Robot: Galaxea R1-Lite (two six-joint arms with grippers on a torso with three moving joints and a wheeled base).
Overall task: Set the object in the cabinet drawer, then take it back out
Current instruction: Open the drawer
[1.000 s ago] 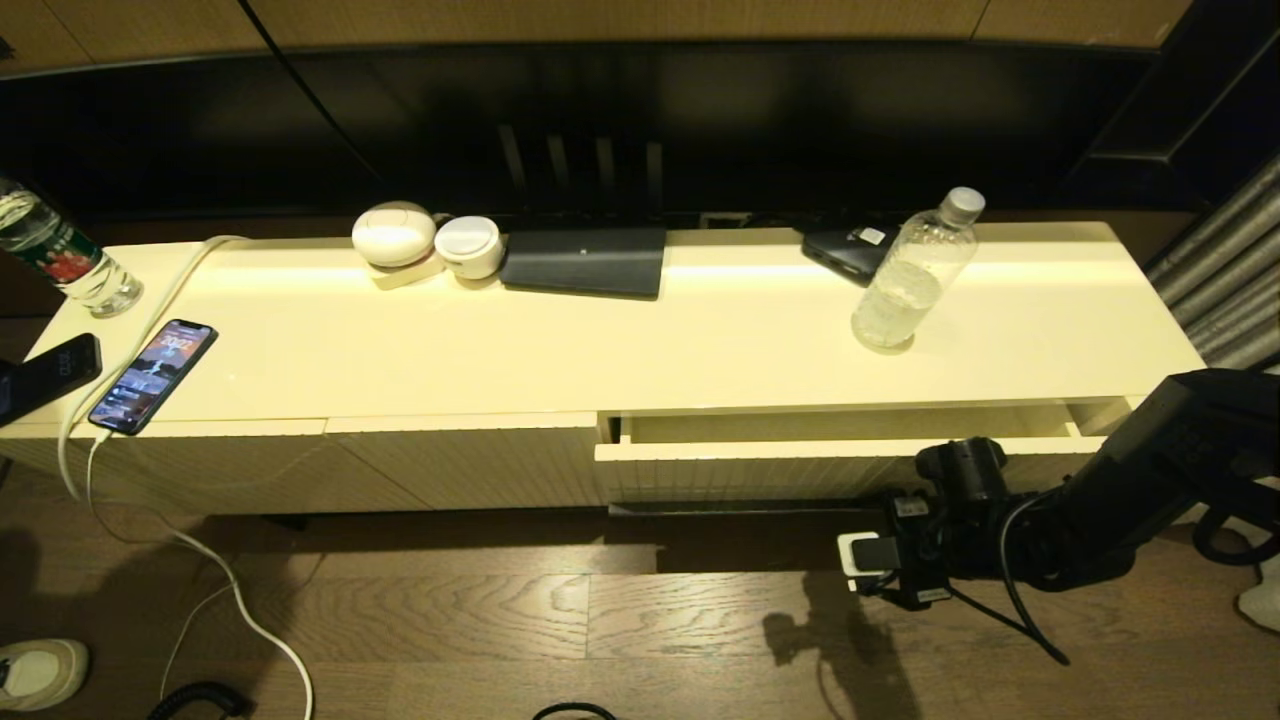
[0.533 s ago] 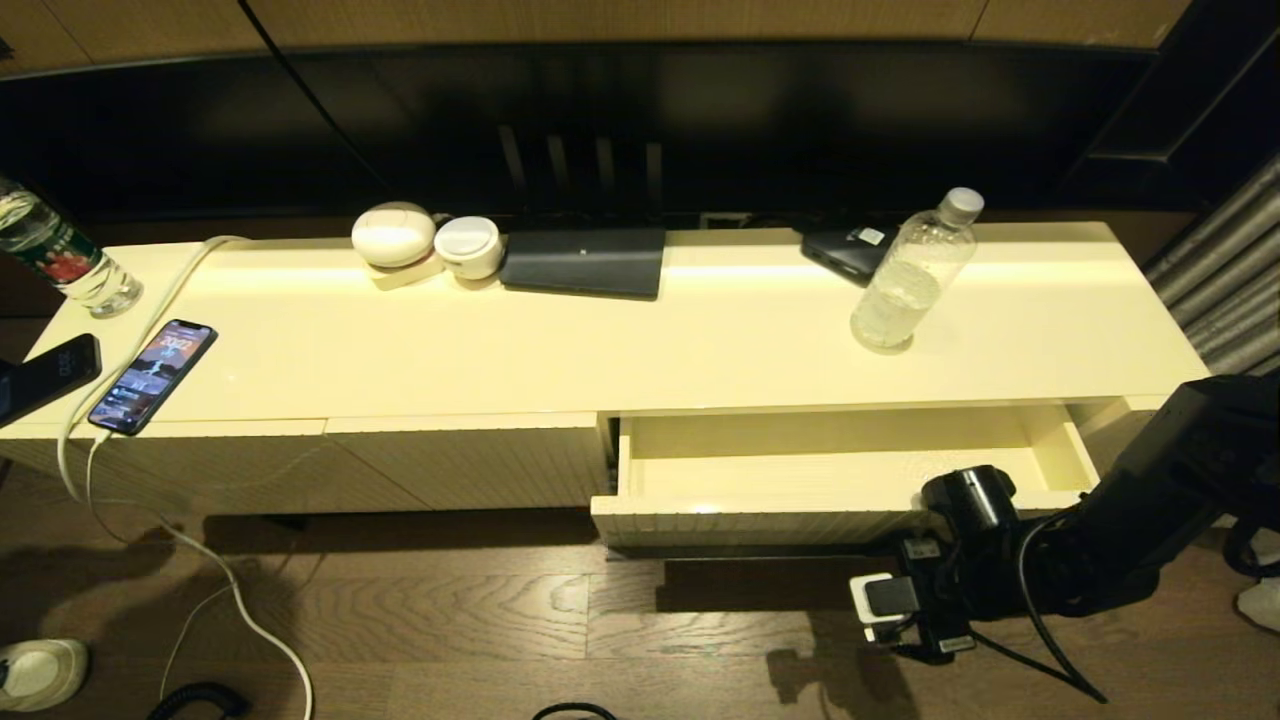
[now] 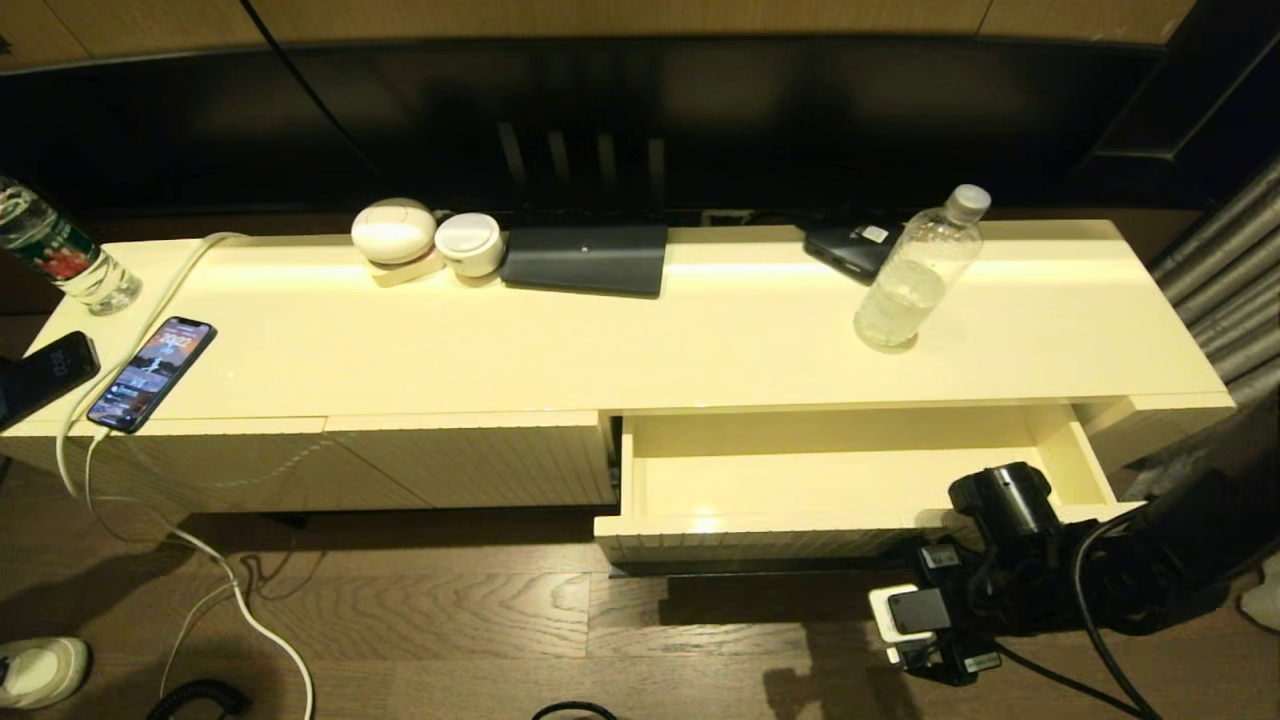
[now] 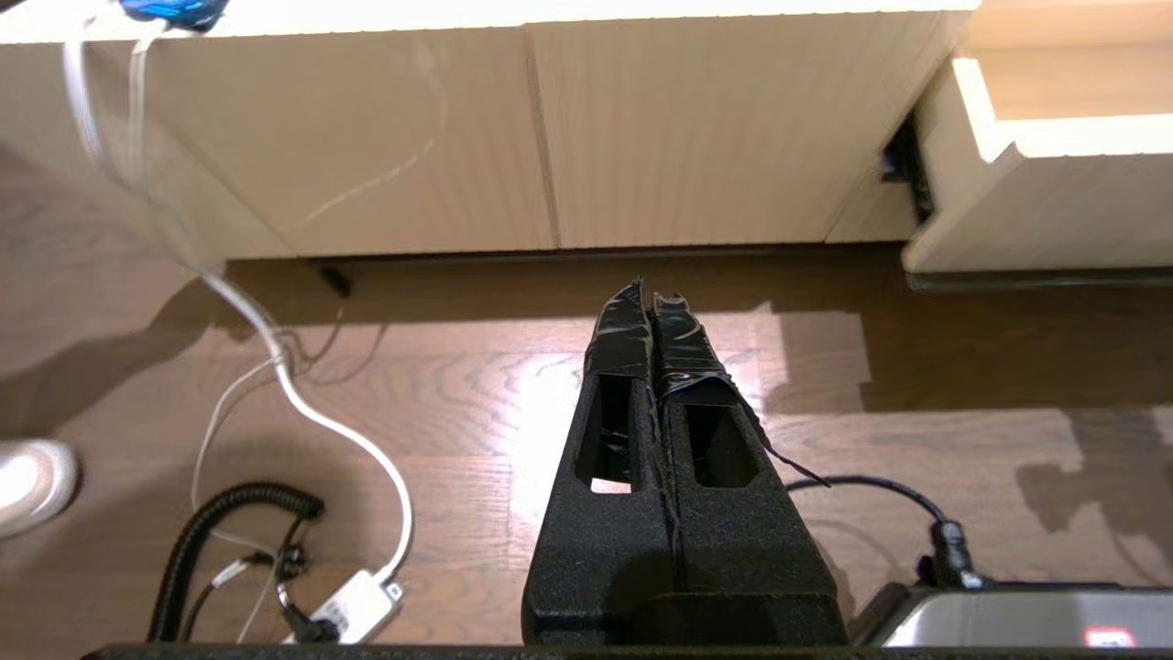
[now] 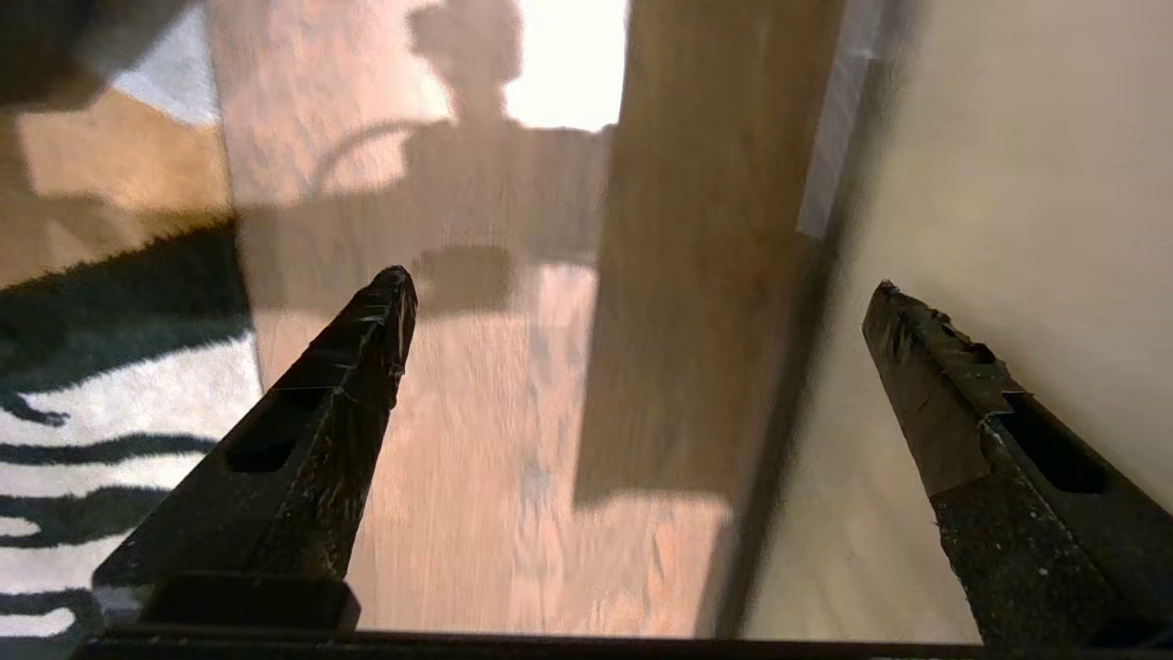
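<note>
Upright on the right part of the cream tabletop stands the water bottle: small, clear plastic, ribbed along its body, no label, a white screw cap on top, and partly filled with water. It sits just beside a dark flat device that carries a small pale sticker too small to read. Below and in front of it the drawer is pulled well out; its front is finely ribbed and its inside is glossy cream, with nothing lying in it.

The right gripper is low in front of the drawer's right end, its fingers spread wide apart and grasping nothing, with the wooden floor and a cream panel ahead of them. The left gripper hangs over the floor in front of the closed cabinet fronts, its fingers pressed together and empty.

At the far left end of the tabletop stands another bottle with a green-and-red label whose writing cannot be read. Near it a phone lies with its screen lit, white digits too small to make out, and a white cable runs from it down to the floor
</note>
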